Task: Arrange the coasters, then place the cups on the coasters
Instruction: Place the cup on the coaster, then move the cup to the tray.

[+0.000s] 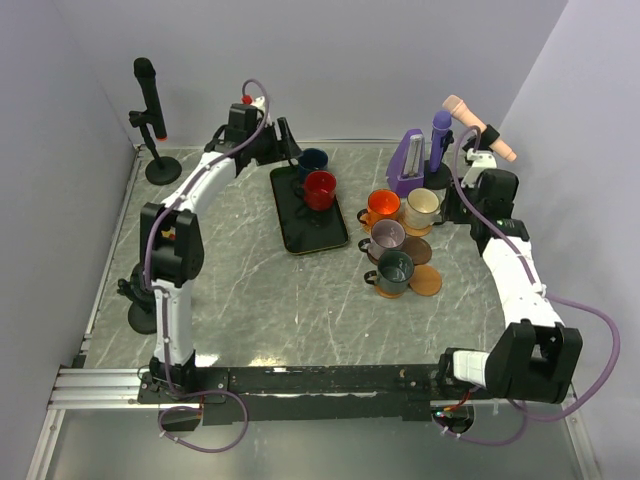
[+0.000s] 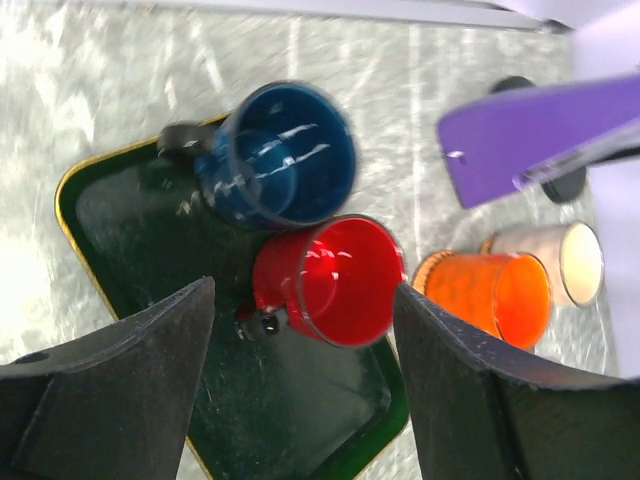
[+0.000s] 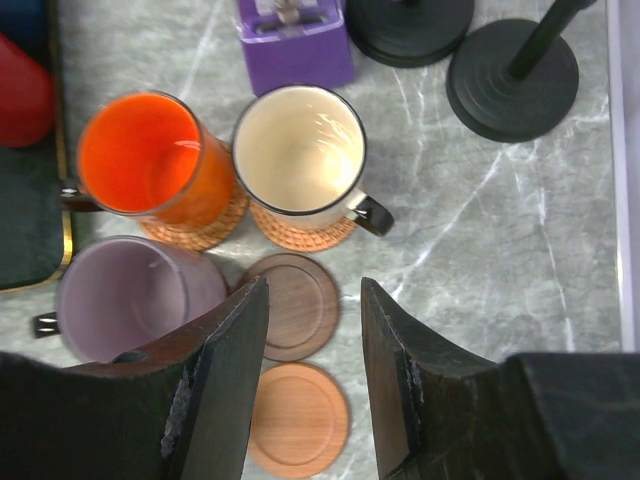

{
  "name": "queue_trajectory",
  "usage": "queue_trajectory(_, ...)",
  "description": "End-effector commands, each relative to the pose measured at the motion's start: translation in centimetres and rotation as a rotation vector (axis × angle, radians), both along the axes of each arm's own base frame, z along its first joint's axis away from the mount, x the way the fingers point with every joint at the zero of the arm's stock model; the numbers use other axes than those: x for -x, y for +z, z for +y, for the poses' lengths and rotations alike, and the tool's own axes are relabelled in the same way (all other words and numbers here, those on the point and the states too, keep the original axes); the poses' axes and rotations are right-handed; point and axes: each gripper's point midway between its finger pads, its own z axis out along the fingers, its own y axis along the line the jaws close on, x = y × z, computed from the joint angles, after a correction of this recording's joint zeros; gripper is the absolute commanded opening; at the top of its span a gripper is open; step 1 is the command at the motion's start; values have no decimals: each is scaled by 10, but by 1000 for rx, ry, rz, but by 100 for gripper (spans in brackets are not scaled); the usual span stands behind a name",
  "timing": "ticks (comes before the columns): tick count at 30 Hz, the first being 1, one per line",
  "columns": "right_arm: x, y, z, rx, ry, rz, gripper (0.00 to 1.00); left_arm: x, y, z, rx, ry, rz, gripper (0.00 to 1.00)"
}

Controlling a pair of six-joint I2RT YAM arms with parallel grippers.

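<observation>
Left wrist: left pincer (image 2: pixel 303 290) spread, empty, over red cup (image 2: pixel 335 280); right pincer (image 3: pixel 313 290) half-spread over dark coaster (image 3: pixel 297 306).

White-linked arms (image 1: pixel 205 185), black joints (image 1: pixel 172 245), purple cables (image 1: pixel 616 350), scuffed matte-black hand fingers (image 3: pixel 215 400)

No legible text, label, brand, number or sign on the cups (image 1: pixel 320 188), coasters (image 3: pixel 298 305) or tray (image 1: pixel 318 240)

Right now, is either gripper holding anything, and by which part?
Nothing is held. The left gripper is open, the red cup showing ungripped between its fingers; the right gripper is open above a dark brown coaster.
</observation>
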Motion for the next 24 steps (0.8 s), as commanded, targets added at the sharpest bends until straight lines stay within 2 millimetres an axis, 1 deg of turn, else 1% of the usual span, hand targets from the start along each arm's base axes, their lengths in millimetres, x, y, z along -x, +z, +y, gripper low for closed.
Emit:
queue_trajectory(1, 4, 31, 10, -70, 4, -80, 49, -14, -4, -2, 67, 121, 66, 75)
queue_trajectory(2, 6, 30, 14, -84, 17, -77, 49, -18, -11, -2, 75, 139, 79, 75)
queue_trajectory(8, 17, 29, 21, -96, 42, -70, 49, -34, -29, -25, 128, 166, 98, 75)
queue_trajectory(11, 21, 30, 23, -100, 50, -70, 49, -42, -40, -30, 162, 200, 116, 75)
queue_trajectory(12, 22, 31, 23, -100, 50, -70, 49, -43, -45, -32, 174, 205, 128, 74)
queue_trajectory(13, 24, 30, 23, -99, 46, -65, 49, -46, -45, -32, 179, 211, 130, 72)
queue_trajectory(14, 26, 30, 22, -96, 42, -67, 49, -47, -53, -33, 173, 215, 148, 71)
queue_trajectory(17, 31, 28, 22, -93, 37, -67, 49, -42, -56, -37, 148, 181, 139, 70)
queue_trajectory(21, 39, 21, 20, -89, 25, -54, 49, -29, -53, -43, 161, 105, 110, 74)
queue_trajectory(24, 41, 15, 20, -89, 22, -43, 49, -18, -60, -49, 180, 56, 127, 73)
